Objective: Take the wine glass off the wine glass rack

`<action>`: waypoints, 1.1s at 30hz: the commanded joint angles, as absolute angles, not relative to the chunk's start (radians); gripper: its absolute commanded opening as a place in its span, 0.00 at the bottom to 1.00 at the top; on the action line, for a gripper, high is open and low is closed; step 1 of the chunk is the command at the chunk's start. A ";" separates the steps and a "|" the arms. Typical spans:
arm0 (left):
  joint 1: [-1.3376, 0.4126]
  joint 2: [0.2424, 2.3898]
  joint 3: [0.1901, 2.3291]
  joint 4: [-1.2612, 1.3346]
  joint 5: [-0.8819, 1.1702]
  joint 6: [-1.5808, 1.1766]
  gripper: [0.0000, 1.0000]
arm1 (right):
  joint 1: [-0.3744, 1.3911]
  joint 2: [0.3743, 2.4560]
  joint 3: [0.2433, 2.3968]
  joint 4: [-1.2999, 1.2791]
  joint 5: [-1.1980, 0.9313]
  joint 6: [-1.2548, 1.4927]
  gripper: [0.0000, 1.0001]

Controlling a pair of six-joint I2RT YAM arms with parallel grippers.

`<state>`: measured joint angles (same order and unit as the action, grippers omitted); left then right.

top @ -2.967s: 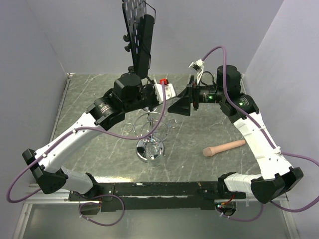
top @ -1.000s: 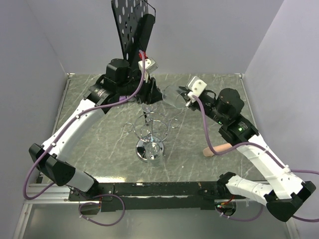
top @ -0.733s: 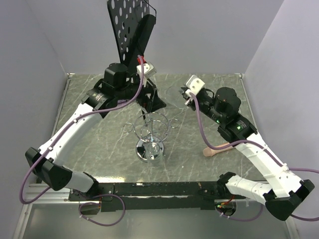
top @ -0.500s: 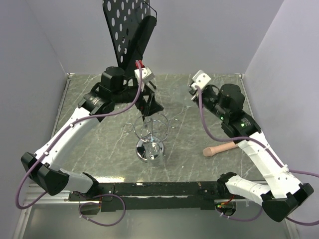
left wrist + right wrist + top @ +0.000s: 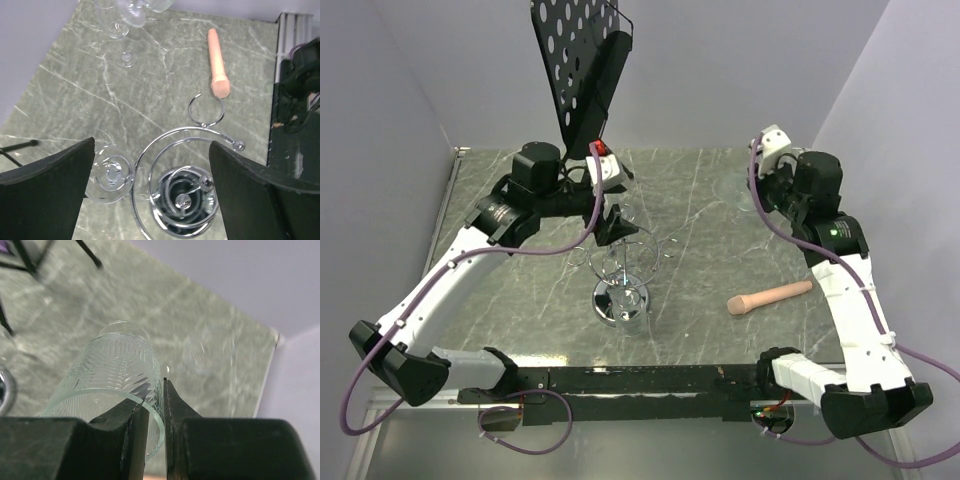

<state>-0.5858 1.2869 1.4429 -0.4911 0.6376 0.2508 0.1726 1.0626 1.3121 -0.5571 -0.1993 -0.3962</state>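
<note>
Right jaws: closed on the rim of the wine glass (image 5: 117,372);
Wine glass: held at the far right of the table (image 5: 700,260), well apart from the wine glass rack (image 5: 623,300);
Left jaws: spread wide above the rack

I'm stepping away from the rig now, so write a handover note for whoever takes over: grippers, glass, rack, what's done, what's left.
Left gripper: open, empty, hovering over the wine glass rack.
Right gripper: shut on the rim of the wine glass, over the far right of the table, well clear of the rack.
Done: that glass is off the rack.
Left: probably set it down and release.
Check: what looks like another glass's foot sits in a rack loop.
</note>
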 commanded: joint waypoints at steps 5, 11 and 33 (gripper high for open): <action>-0.586 1.230 1.402 -0.528 0.634 0.426 1.00 | -0.044 1.075 1.330 -0.684 -0.109 -0.298 0.00; -0.586 1.213 1.376 -0.538 0.608 0.462 1.00 | -0.172 1.152 1.321 -0.767 -0.107 -0.276 0.00; -0.568 1.164 1.345 -0.607 0.574 0.541 1.00 | -0.268 1.681 1.589 -0.871 -0.081 -0.248 0.00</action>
